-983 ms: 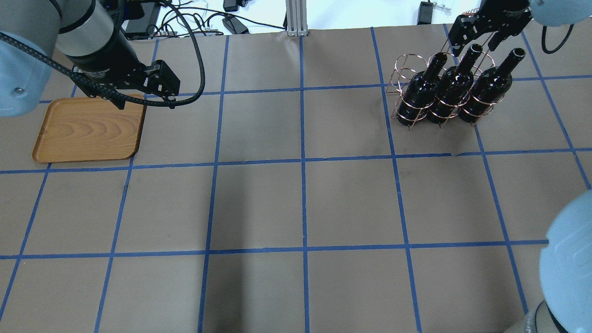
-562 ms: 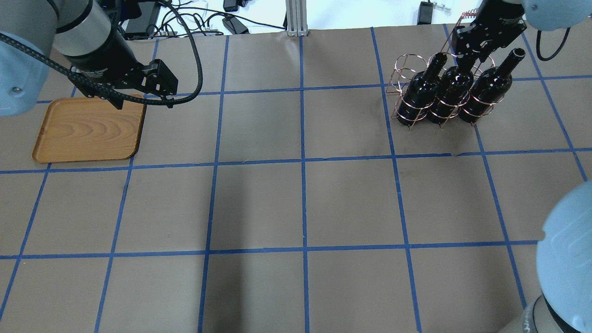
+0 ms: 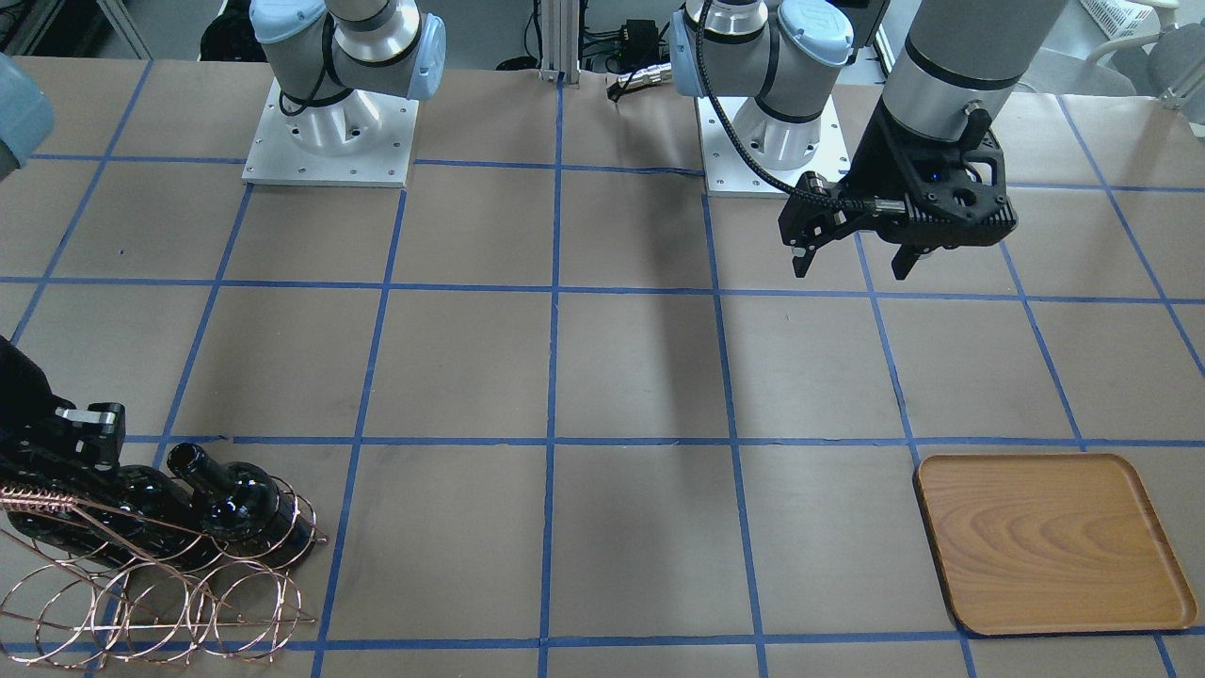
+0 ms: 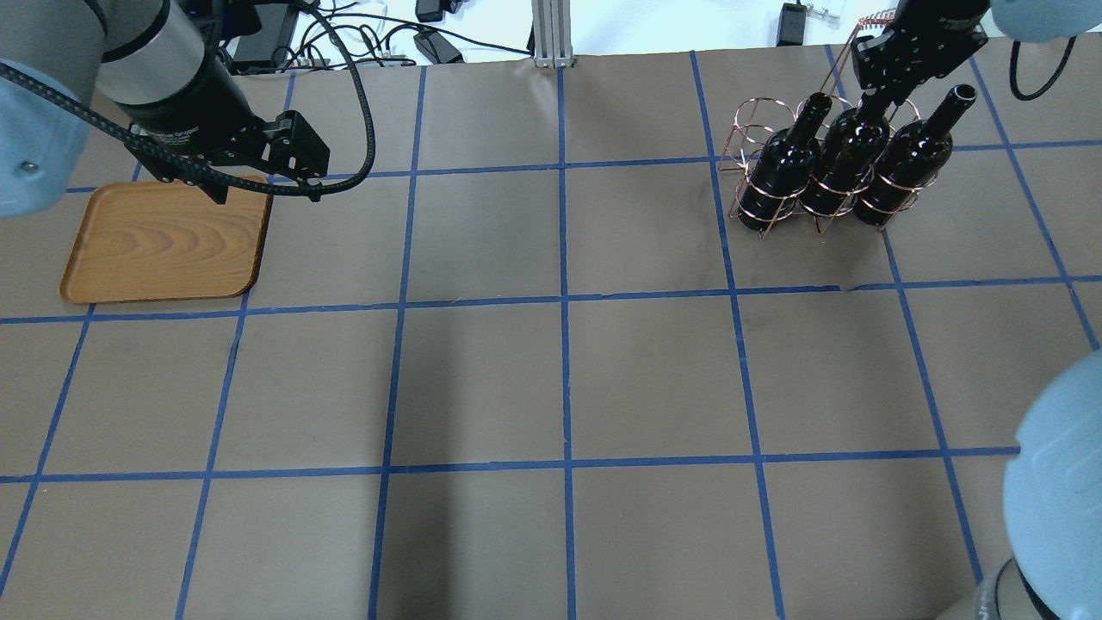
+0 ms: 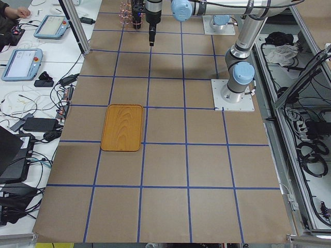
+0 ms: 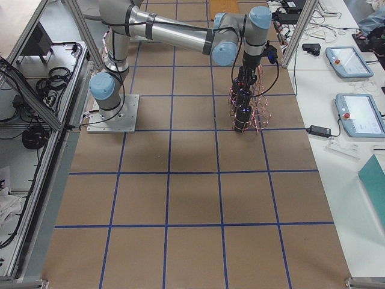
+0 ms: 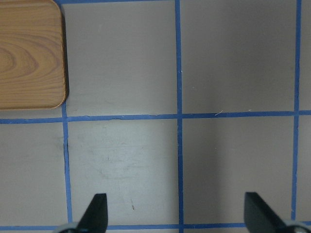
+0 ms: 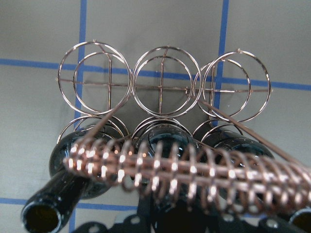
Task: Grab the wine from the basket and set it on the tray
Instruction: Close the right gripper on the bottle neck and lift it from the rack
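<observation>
Wine (image 4: 848, 151) neck gripped by right hand (image 4: 878, 90) inside basket (image 8: 194, 174); left hand (image 3: 855, 266) open high above table, away from tray (image 4: 164, 241).

From where I stand, both arms are the same make: smooth silver-grey tubes, with rounded pale blue caps on the joints. The left arm (image 3: 951, 56) and the right arm (image 3: 339, 38) each rise from a square white base plate, one on either side of the aluminium post (image 3: 557, 38), and small dark screws dot the plate edges. A black braided cable (image 4: 375, 138) hangs in a loose loop along the left arm, running to a black wrist collar with white lettering too small to read. The left gripper (image 3: 854, 268) is a matte black, angular block with round cut-outs and two short tapered fingers. The right gripper (image 4: 874, 93) is the same black.
</observation>
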